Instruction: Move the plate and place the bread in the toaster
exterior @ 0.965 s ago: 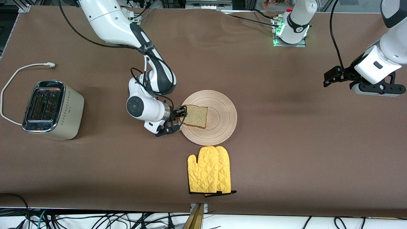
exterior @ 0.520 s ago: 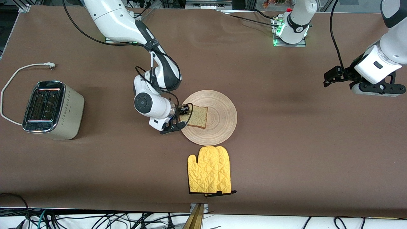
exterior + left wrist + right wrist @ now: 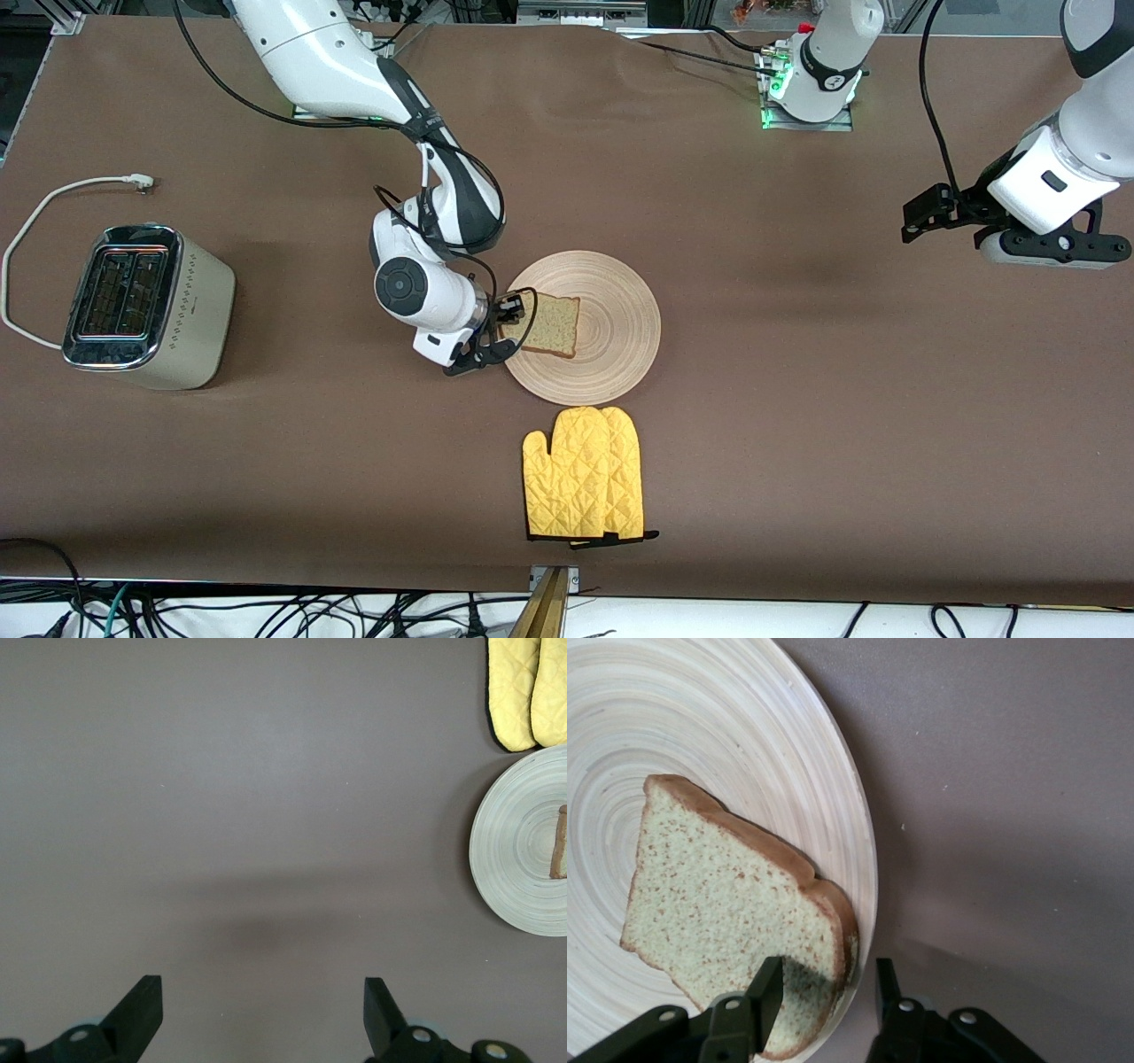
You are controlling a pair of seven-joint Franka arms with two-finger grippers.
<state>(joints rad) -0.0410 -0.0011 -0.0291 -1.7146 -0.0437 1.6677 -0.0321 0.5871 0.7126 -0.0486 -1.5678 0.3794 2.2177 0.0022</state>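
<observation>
The bread (image 3: 551, 324) lies flat on the wooden plate (image 3: 616, 354) in the middle of the table. My right gripper (image 3: 506, 330) is low at the plate's rim on the toaster's side. It is open, with one finger (image 3: 769, 988) over the bread's corner (image 3: 735, 921) and the other finger (image 3: 884, 985) outside the plate rim (image 3: 864, 859). The cream toaster (image 3: 146, 306) stands at the right arm's end of the table, slots up and empty. My left gripper (image 3: 1054, 250) waits open (image 3: 261, 1010) above bare table at the left arm's end.
A pair of yellow oven mitts (image 3: 585, 474) lies just nearer the front camera than the plate. They also show in the left wrist view (image 3: 523, 691). The toaster's white cord (image 3: 53, 199) loops on the table beside it.
My right gripper barely moved but closed somewhat, and its fingers still straddle the bread's edge. In the last half second it hardly moved. The bread, the plate and the left arm stayed put.
</observation>
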